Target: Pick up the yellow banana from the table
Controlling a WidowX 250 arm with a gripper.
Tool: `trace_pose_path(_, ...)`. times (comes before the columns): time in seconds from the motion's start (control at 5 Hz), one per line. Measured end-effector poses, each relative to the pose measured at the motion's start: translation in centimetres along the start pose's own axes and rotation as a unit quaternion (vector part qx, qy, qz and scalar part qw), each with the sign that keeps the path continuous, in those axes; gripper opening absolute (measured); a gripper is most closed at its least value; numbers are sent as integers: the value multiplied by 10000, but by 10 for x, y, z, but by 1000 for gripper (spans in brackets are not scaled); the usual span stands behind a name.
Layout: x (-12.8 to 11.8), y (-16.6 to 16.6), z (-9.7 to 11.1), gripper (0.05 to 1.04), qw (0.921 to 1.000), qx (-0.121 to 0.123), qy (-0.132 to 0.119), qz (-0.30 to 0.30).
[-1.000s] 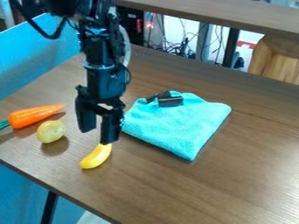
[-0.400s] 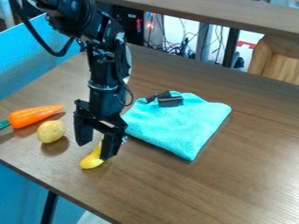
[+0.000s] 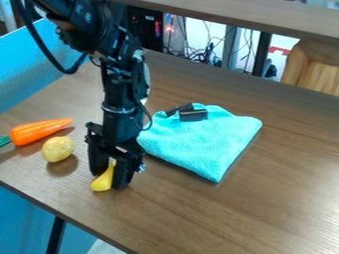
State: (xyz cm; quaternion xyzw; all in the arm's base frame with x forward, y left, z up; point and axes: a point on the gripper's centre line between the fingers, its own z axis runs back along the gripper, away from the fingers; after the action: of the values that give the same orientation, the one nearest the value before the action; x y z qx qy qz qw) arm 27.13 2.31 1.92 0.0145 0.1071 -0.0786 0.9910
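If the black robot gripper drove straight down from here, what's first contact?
Likely the brown wood-grain tabletop just below the gripper. The curved yellow toy banana sits within its grasp area, maybe already touching; depth is unclear.

The towel point(image 3: 205, 139) looks like fuzzy matt cloth, the tabletop point(image 3: 265, 198) smooth, wood-grained.

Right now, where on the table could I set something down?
In the picture, the table is bare right of the turquoise cloth and below it. The left is crowded: pincer, banana, potato, carrot.
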Motion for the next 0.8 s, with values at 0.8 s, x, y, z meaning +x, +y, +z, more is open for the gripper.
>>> trace_pose_path(0.8,7,35,79,451,9922,-794,-950,169)
